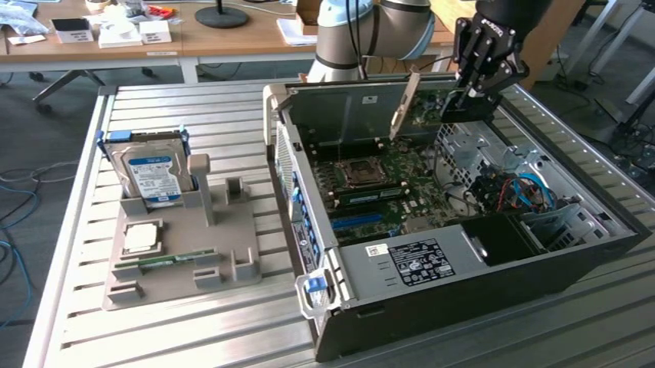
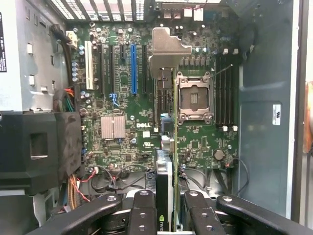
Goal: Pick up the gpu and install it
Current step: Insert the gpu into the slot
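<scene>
My gripper (image 1: 473, 96) is shut on the gpu (image 1: 435, 107), holding it on edge above the back of the open computer case (image 1: 461, 291). Its silvery end bracket (image 1: 406, 103) hangs toward the exterior view's left. In the wrist view the gpu (image 2: 174, 147) appears edge-on between my black fingers (image 2: 143, 215), with its bracket (image 2: 168, 46) at the far end. It hovers over the green motherboard (image 2: 117, 98), between the blue expansion slot (image 2: 133, 68) and the empty processor socket (image 2: 194, 98), clear of the board.
A grey fixture tray (image 1: 184, 287) on the slatted table at the exterior view's left holds an upright blue-labelled hard drive (image 1: 152, 172), a processor chip (image 1: 141, 236) and a green memory stick (image 1: 164, 261). Inside the case are a power supply (image 1: 409, 261) and loose cables (image 1: 511, 192).
</scene>
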